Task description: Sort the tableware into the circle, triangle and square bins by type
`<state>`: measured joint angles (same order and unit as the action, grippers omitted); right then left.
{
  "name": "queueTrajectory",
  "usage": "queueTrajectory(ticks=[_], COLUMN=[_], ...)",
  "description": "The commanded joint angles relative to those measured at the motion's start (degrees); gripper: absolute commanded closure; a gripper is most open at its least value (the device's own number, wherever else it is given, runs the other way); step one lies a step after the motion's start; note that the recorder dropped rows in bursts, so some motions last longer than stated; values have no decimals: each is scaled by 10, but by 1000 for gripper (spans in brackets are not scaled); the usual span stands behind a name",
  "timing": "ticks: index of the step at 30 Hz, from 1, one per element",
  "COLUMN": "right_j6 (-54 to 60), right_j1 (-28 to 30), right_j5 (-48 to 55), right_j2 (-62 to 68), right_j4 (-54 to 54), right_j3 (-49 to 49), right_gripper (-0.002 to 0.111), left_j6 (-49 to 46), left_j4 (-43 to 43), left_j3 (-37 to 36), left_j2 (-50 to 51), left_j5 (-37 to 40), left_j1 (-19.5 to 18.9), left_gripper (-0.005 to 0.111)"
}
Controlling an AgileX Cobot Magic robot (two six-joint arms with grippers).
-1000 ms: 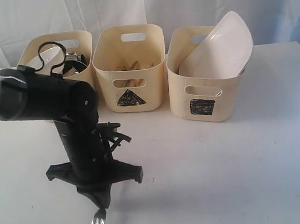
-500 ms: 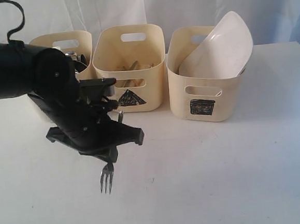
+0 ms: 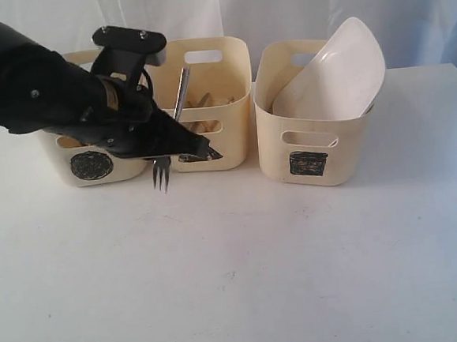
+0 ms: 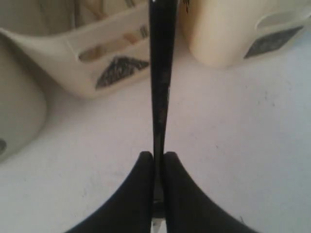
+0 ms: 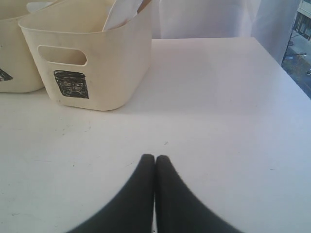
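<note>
left gripper (image 4: 158, 156) pinches the steel fork (image 3: 162, 170), tines down, in front of the triangle bin (image 3: 234, 91); right gripper (image 5: 155, 158) closed, empty.

Glossy metal fork (image 3: 161, 173); square bin (image 3: 351, 155) matt, seemingly plastic.

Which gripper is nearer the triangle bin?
Left. The left gripper holds the fork just in front of the triangle bin; the right gripper is farther off, nearer the square bin.

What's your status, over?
Left gripper shut on fork, tines down, near triangle bin. Right gripper shut, empty. Nothing seen blocking the bin.
</note>
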<state>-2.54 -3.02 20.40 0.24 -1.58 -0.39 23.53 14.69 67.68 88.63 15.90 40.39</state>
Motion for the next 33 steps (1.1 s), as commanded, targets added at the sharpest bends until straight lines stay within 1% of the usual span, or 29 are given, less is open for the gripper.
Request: queueTrajectory(ticks=[1,3,8,10,12,14,19,24,29,31,33], right_j6=[-2,-2,-2,-2,-2,-2,-2,-2,-2,-2,-2], right_j1=[2,2,2,2,2,2,2,2,2,2,2], right_j5=[-3,-3,-3,-3,-3,-3,-3,-3,-3,-3,-3], right_j2=[-2,-2,-2,-2,-2,-2,-2,-2,-2,-2,-2], right_j4=[-1,-1,-1,-1,-1,-1,-1,-1,-1,-1,-1], right_j3=[4,4,4,4,4,4,4,4,4,4,4], right_gripper=[108,108,108,108,108,108,108,108,108,108,108], left_j6=[-3,-3,22,22,22,22,22,22,22,28,59], left_j4=[103,112,112,112,111,91,42,36,37,37,37], left_j3=[-3,-3,-3,-3,-3,-3,-2,31,91,110,123], left_j2=[-5,-3,12,17,23,35,79,139,194,210,215], left_j5=[-107,-146,-228,-282,-339,-390,-456,-470,-480,-470,-429], left_j1=[-4,-19,-82,-102,-114,-124,-144,-157,-157,-157,-157], left_gripper=[107,107,107,107,107,107,107,107,107,107,107])
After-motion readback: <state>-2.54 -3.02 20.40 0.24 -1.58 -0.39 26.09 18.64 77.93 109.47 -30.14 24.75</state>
